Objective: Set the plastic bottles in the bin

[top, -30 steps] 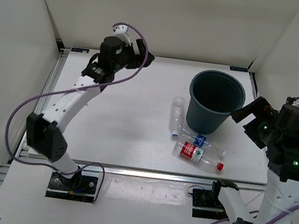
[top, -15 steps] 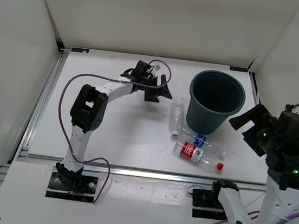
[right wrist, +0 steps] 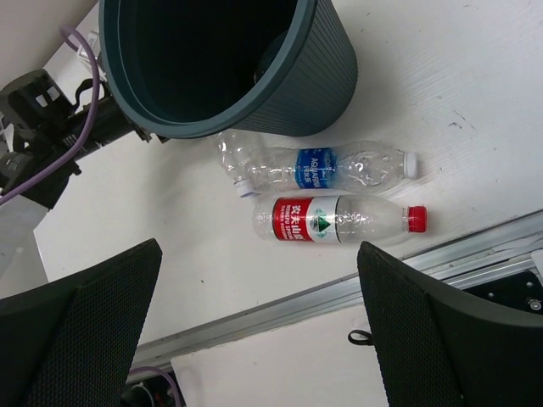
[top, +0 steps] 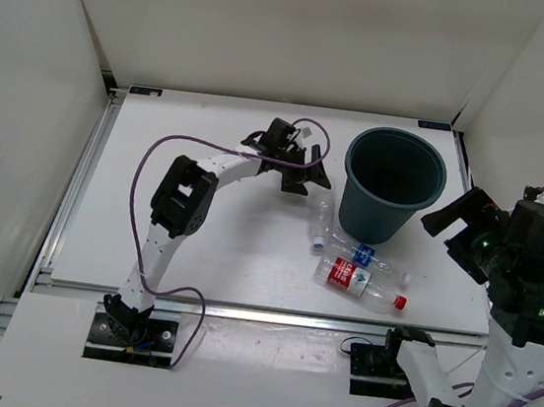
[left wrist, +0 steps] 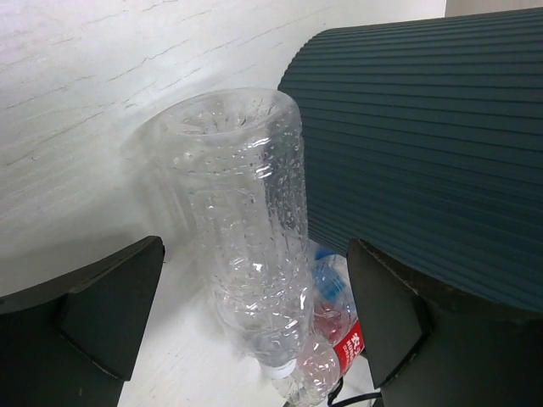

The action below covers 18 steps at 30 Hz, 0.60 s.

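Though clear, dimpled bottle (left wrist: 254, 237), ribbed bin (left wrist: 424, 153)

Dark teal-grey bin (left wrist: 424, 127) with fine horizontal ribbing, clear unlabelled bottle (left wrist: 246, 220), dimpled surface, between matte black left fingers (left wrist: 93, 314), clear bottle with red label (right wrist: 335, 220), red cap, clear bottle with blue label (right wrist: 318, 167), white cap, white table (top: 207, 245), purple cables (top: 148, 163).

Probably a robotics lab cell: plain white enclosure walls (top: 38, 85), white desk (top: 218, 242), aluminium frame rail (top: 259, 312), arm bases (top: 132, 330) bolted at edge.
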{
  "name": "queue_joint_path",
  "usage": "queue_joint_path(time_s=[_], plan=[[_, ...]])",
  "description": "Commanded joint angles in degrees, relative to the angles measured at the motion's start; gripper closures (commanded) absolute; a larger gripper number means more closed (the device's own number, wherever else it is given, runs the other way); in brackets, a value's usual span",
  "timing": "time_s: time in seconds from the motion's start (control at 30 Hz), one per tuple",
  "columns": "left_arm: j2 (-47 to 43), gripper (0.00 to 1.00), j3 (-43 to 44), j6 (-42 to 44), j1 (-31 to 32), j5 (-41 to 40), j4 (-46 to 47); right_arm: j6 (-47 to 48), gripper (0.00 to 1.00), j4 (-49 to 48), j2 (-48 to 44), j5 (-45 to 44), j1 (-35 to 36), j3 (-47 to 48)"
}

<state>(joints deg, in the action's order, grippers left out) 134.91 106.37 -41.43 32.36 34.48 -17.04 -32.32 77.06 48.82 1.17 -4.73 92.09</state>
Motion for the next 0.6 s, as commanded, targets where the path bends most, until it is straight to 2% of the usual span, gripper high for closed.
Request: queue_joint_path(time_s=[0.0, 0.27, 0.4, 0.43, 0.5, 0.57], plan=[[-0.09, 0.00, 0.60, 0.03, 0.68, 2.77, 0.16, 1.82, 0.00, -0.06, 0.23, -1.17, 0.34, 1.69], [5.88, 0.00, 4.29, -1.72, 4.12, 10.16, 0.16, 1.82, 0.00, 0.98, 0.75, -1.17, 0.34, 0.63], [6.42, 0.15, 2.18, -2.34, 4.73, 10.70, 0.16, 2.34, 0.00, 1.52, 0.75, -1.70, 0.34, 0.63], [6.42, 0.26, 1.40, -2.34, 4.73, 11.31, 0.16, 2.34, 0.00, 1.52, 0.75, -1.70, 0.34, 0.63], [4.50, 0.42, -2.19, -1.81, 3.68, 12.10, 0.16, 2.34, 0.00, 1.52, 0.75, -1.70, 0.34, 0.63], [1.51, 0.53, -6.50, -1.29, 1.76, 9.75, 0.16, 2.34, 0.00, 1.52, 0.75, -1.70, 0.34, -0.42]])
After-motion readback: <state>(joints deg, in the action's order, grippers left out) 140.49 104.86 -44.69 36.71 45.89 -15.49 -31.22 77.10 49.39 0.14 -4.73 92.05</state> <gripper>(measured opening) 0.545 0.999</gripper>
